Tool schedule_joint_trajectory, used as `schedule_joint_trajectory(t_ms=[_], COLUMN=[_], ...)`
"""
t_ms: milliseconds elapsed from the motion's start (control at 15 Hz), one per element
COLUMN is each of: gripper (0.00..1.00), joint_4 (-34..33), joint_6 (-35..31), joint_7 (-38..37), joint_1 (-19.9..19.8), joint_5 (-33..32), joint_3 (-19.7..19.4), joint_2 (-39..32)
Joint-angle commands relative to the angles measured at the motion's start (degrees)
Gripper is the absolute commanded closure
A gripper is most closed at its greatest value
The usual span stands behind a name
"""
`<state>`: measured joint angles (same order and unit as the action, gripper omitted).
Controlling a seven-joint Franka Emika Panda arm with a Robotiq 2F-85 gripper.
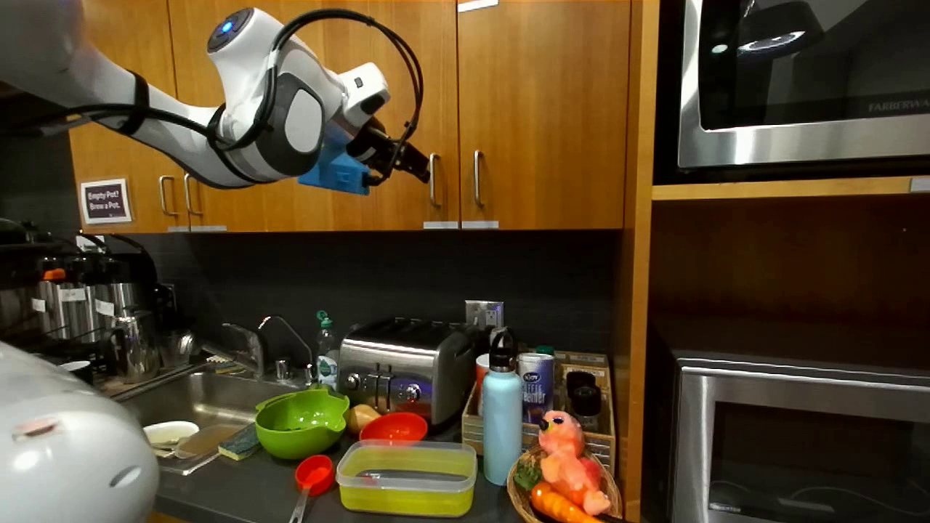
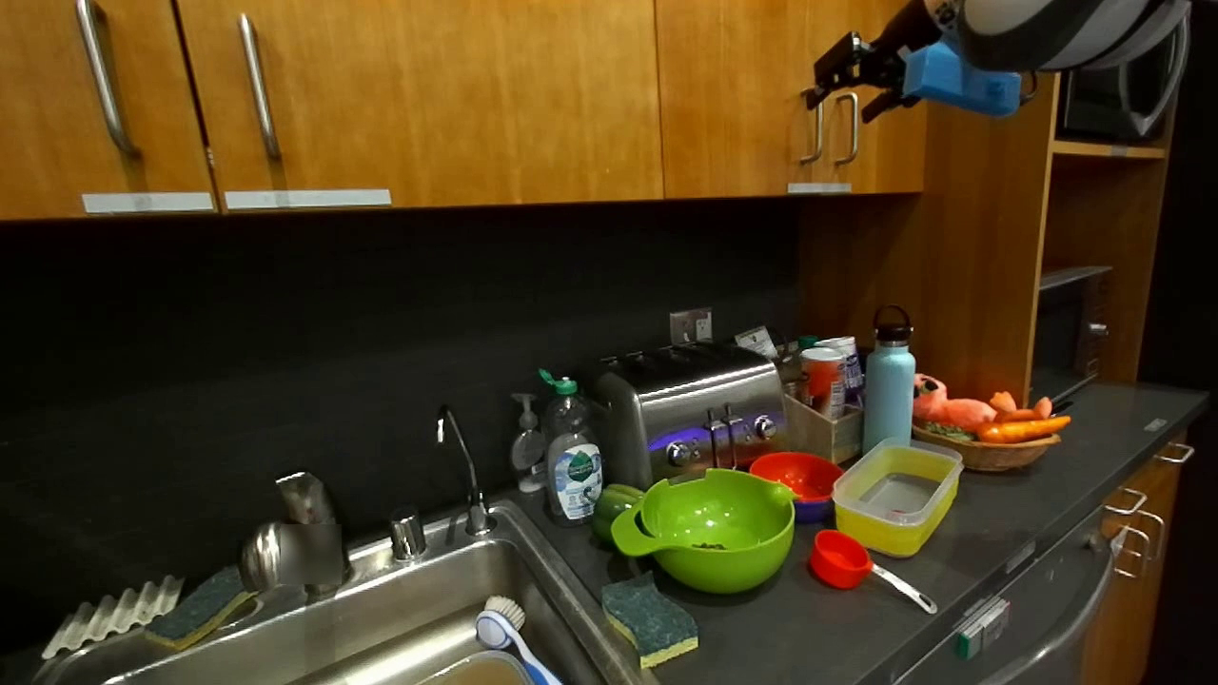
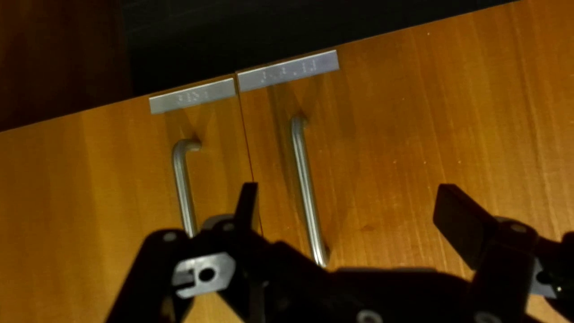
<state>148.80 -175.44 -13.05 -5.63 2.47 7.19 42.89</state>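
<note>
My gripper [image 3: 347, 185] is open and empty, its fingers spread wide before closed wooden cabinet doors. It also shows high over the counter in both exterior views [image 1: 420, 165] [image 2: 839, 107]. A metal bar handle [image 3: 307, 193] appears between the fingertips in the wrist view, closer to the left finger; its gap to the fingers cannot be told. The same handle [image 1: 434, 181] is right by the fingertips in an exterior view. A second handle [image 3: 183, 184] lies left of the left finger, its end hidden behind the gripper. Grey label strips [image 3: 287, 70] mark the door edges.
Below on the counter stand a toaster [image 1: 396, 367], a green bowl [image 1: 301, 425], a yellow container [image 1: 407, 494], a blue bottle [image 1: 503, 425] and a basket [image 1: 614, 501] with a pink toy. A sink [image 2: 561, 609] and a microwave [image 1: 785, 142] flank the area.
</note>
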Motion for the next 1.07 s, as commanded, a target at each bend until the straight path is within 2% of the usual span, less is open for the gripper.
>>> schedule_joint_trajectory(t_ms=[0,1000], gripper=[0.00,0.00], joint_4=[-2.5,-7.3], joint_6=[-0.9,-2.8], joint_7=[3.7,12.7], joint_1=[4.5,16.7], joint_5=[0.9,1.7], joint_3=[-3.6,-14.7], joint_2=[-3.2,-10.6])
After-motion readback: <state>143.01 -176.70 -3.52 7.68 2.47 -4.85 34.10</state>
